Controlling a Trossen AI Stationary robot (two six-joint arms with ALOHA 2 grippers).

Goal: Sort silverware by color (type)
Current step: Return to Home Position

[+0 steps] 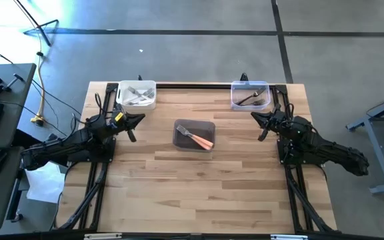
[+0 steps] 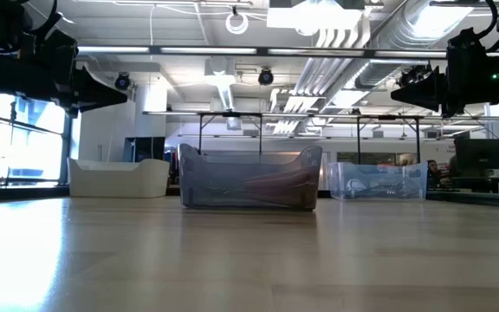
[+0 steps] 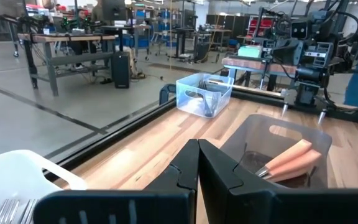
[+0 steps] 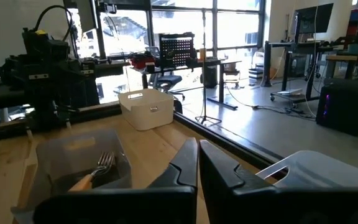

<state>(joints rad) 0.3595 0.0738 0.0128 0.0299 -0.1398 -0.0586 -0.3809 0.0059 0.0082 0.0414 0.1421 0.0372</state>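
**Both grippers shut and empty, forks lie in three bins**

High view: you see the left gripper left of centre, just below the white bin. Its arm runs off toward the lower left. The right gripper mirrors it right of centre, just below the clear bin. The white forks lie in the white bin at the upper left of the table. The black forks lie in the clear bin at the upper right. The orange forks lie in the dark bin at the centre, between the two grippers and apart from both.

Low view: the three bins stand in a row, with the white bin on the left, the dark bin in the middle and the clear bin on the right. Both grippers hang in the upper corners, well above the table.

Left wrist view: the left gripper's fingers press together with nothing between them. Beyond them you see the orange forks in the dark bin, with the clear bin farther off.

Right wrist view: the right gripper's fingers also meet, holding nothing. Fork tines show in the dark bin, and the white bin stands beyond it.
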